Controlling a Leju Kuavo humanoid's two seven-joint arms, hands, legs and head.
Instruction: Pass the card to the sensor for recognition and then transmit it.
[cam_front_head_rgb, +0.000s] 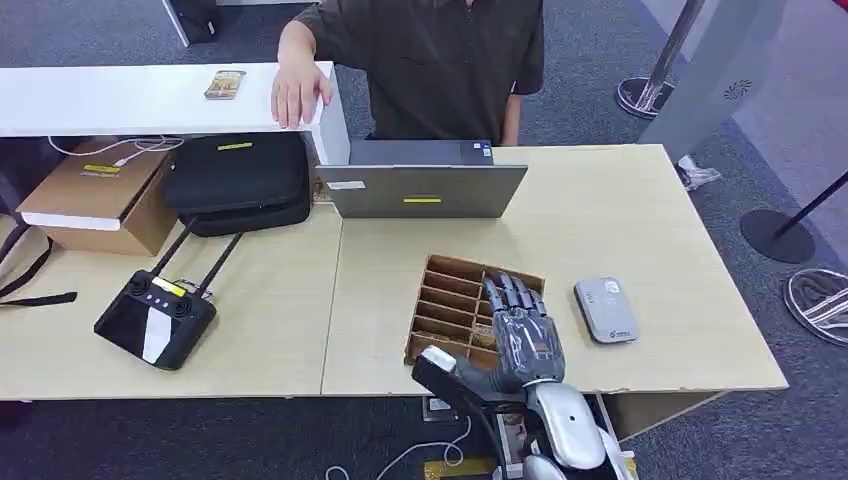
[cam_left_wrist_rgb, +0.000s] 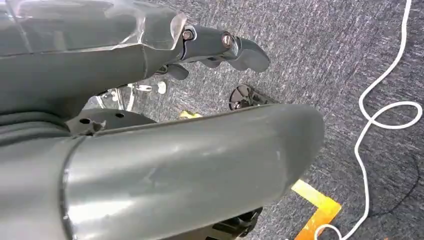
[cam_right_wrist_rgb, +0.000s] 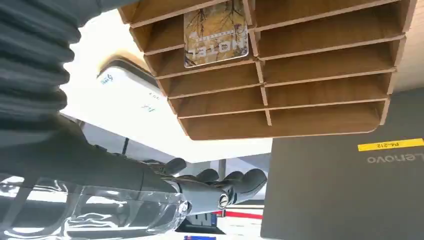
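Even, bright overhead lighting; soft shadows only. Glare on the pale wooden tabletop (cam_front_head_rgb: 640, 220), blown out white in right wrist view. Close grey ribbed hand cover (cam_right_wrist_rgb: 30, 60) blurred.

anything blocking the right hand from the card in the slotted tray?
Nothing visible. The right hand hovers over the wooden tray, fingers extended and empty. In the right wrist view the card stands in a slot, its face exposed, only the dividers beside it. The sensor lies just beside the tray.
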